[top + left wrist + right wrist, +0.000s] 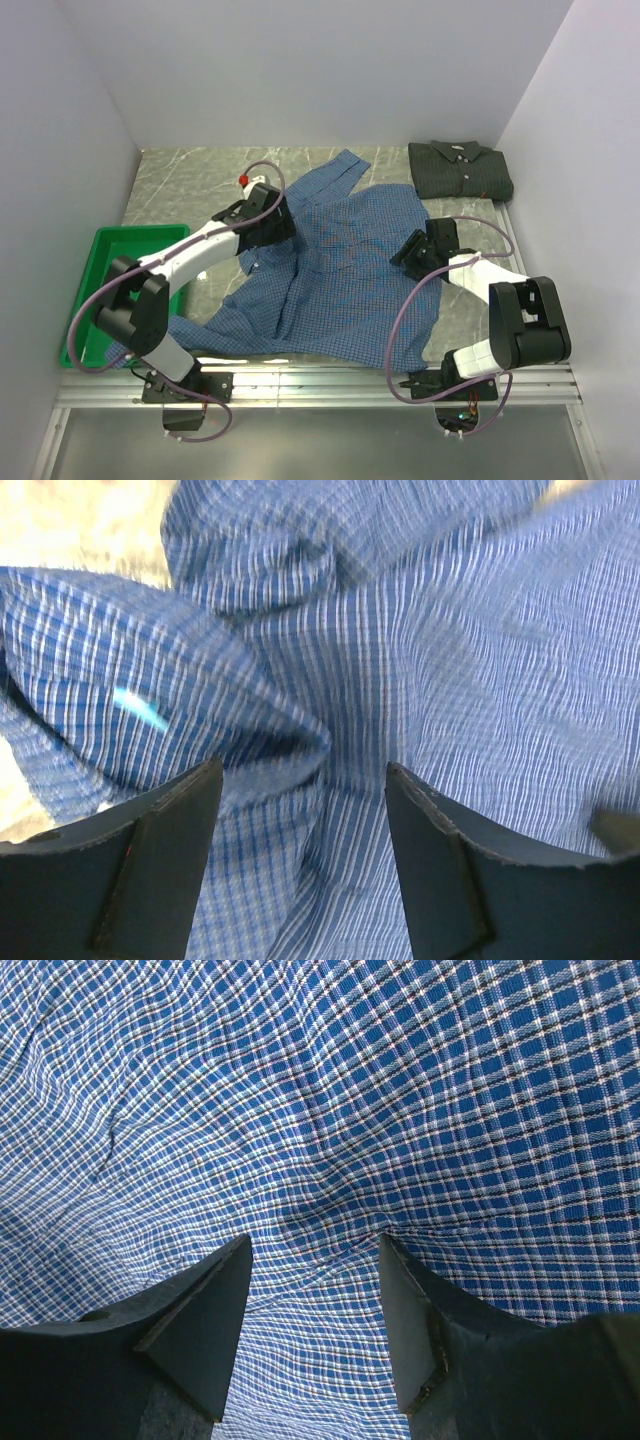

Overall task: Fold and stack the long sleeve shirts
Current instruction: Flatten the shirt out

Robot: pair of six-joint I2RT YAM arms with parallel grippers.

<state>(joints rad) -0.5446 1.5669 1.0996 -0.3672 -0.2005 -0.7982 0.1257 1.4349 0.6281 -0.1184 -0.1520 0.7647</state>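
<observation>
Shirt (340, 280), blue check, blurred tag (140, 709), left tool (302, 768) agape, right tool (315, 1240) agape

Robotics laboratory test cell. Plain white partition walls (300, 70) enclose a grey marble-patterned tabletop (180, 180). A black-and-white left robot arm (185, 250) and matching right robot arm (480, 272) are bolted to a silver aluminium rail (320, 385).

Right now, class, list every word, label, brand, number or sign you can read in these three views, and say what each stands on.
No text can be read in any view.
Blue shirt: a small pale cyan patch in the left wrist view, too blurred to tell if it bears letters.
Dark shirt, green tray: no lettering visible at this size.
</observation>
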